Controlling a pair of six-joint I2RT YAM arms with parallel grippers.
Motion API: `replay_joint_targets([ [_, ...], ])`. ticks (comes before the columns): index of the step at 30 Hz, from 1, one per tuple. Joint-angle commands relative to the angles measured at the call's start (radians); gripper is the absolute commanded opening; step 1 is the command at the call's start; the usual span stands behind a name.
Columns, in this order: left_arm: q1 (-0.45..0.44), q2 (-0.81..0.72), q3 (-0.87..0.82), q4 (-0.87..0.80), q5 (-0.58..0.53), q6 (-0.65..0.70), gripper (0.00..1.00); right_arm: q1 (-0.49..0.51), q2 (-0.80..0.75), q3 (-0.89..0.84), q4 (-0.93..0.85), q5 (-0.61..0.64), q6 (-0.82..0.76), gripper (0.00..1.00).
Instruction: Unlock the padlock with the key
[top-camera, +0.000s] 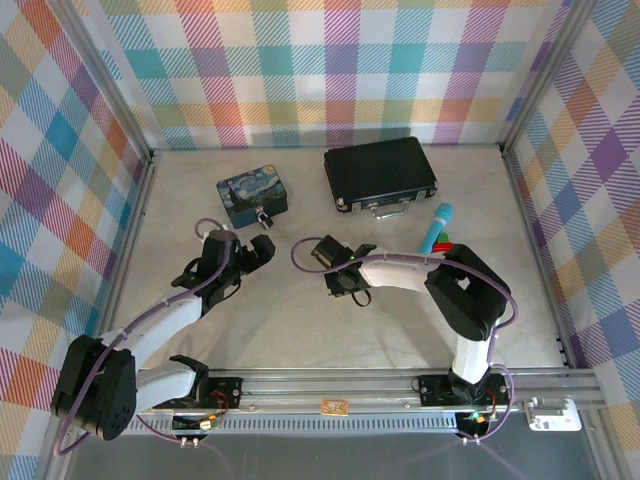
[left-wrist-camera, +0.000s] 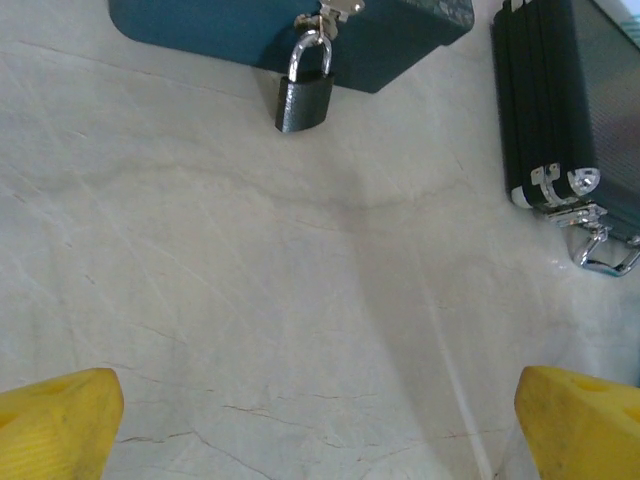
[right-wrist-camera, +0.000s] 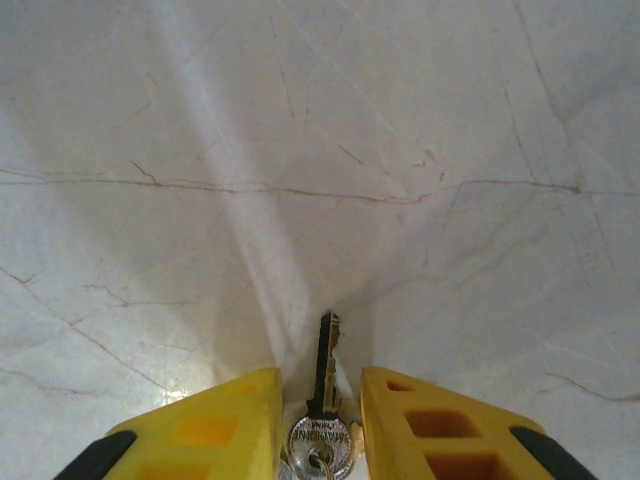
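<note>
My right pincer (right-wrist-camera: 320, 378) is clamped on the key (right-wrist-camera: 321, 440) over the middle of the tabletop (right-wrist-camera: 450, 120), blade pointing ahead. My left pincer (left-wrist-camera: 320, 420) gapes wide. Beyond it the padlock (left-wrist-camera: 303, 95) sits locked on the blue tin (left-wrist-camera: 200, 30), toward the far edge.

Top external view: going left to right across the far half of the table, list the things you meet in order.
Blue tin → black briefcase → teal-capped marker. The padlock sits against the tin's front and overlaps it, so it has no clear place.
</note>
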Motion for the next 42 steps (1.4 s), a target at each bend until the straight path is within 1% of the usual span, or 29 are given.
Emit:
replay_joint_targets([
  [1,-0.014,0.024,0.037,0.048,-0.034,-0.024,1.00,0.000,-0.041,-0.011,-0.024,-0.003,0.028,0.28],
  [5,-0.014,0.023,0.030,0.058,-0.065,-0.038,0.99,0.001,-0.078,0.006,-0.039,-0.010,0.009,0.33],
  [6,-0.014,0.018,0.027,0.057,-0.076,-0.038,1.00,0.000,-0.090,0.010,-0.043,-0.013,0.002,0.37],
  [9,-0.014,0.013,0.019,0.051,-0.096,-0.037,1.00,0.000,-0.138,0.014,-0.047,-0.040,-0.026,0.52],
  [11,-0.014,0.016,0.016,0.045,-0.101,-0.037,1.00,0.000,-0.162,0.014,-0.050,-0.080,-0.061,0.63],
  [12,-0.013,0.016,0.014,0.043,-0.101,-0.038,1.00,0.000,-0.165,0.016,-0.054,-0.102,-0.082,0.66],
  [13,-0.014,0.019,0.010,0.044,-0.099,-0.039,1.00,0.001,-0.162,0.024,-0.072,-0.116,-0.102,0.68],
  [16,-0.013,0.025,0.001,0.049,-0.094,-0.048,0.99,0.014,-0.129,0.047,-0.131,-0.100,-0.157,0.70],
  [18,-0.013,0.028,-0.004,0.052,-0.093,-0.051,1.00,0.018,-0.099,0.056,-0.159,-0.072,-0.193,0.70],
  [21,-0.013,0.033,-0.004,0.052,-0.089,-0.051,1.00,0.018,-0.056,0.077,-0.182,-0.045,-0.251,0.67],
  [24,-0.014,0.031,-0.001,0.049,-0.085,-0.050,0.99,0.018,-0.021,0.097,-0.187,-0.011,-0.291,0.61],
  [28,-0.014,0.025,0.000,0.043,-0.084,-0.047,0.99,0.018,0.010,0.102,-0.155,-0.030,-0.339,0.51],
  [34,-0.014,0.018,-0.003,0.035,-0.086,-0.048,1.00,0.017,0.017,0.103,-0.075,-0.089,-0.375,0.48],
  [38,-0.014,0.005,-0.003,0.028,-0.090,-0.047,1.00,0.012,0.041,0.088,-0.011,-0.109,-0.398,0.42],
  [39,-0.014,0.001,-0.003,0.025,-0.090,-0.047,0.99,0.009,0.051,0.090,-0.013,-0.095,-0.395,0.41],
  [41,-0.014,-0.008,-0.001,0.011,-0.097,-0.041,0.99,0.000,0.081,0.118,-0.067,-0.020,-0.364,0.39],
  [42,-0.014,-0.013,-0.001,0.007,-0.098,-0.038,0.99,-0.001,0.083,0.124,-0.081,-0.003,-0.356,0.39],
])
